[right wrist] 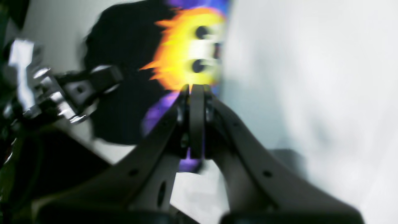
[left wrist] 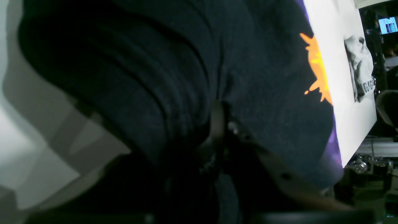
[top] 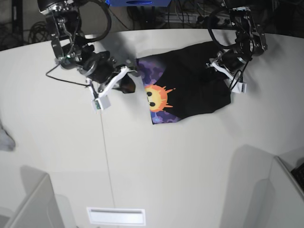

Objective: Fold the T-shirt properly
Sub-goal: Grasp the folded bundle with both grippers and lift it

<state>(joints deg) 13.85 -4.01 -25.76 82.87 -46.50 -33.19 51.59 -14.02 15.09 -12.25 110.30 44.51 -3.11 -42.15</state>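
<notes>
The black T-shirt (top: pixel 190 90) lies on the white table (top: pixel 156 161), print side up, with the orange-yellow sun face (top: pixel 156 97) and purple clouds near its left edge. My right gripper (right wrist: pixel 196 88) is shut, its tips at the purple-printed left edge of the shirt (right wrist: pixel 124 93); it sits at the shirt's upper left in the base view (top: pixel 129 72). My left gripper (top: pixel 217 64) is at the shirt's upper right edge. In the left wrist view, black cloth (left wrist: pixel 174 68) drapes over that gripper (left wrist: pixel 224 127) and hides most of its fingers, which are closing on the cloth.
A small grey cloth scrap (top: pixel 4 137) lies at the table's far left edge and also shows in the left wrist view (left wrist: pixel 360 68). A slot (top: pixel 115 216) is set into the table's front. Grey partitions stand at the front left (top: pixel 28 199) and front right (top: pixel 266 185).
</notes>
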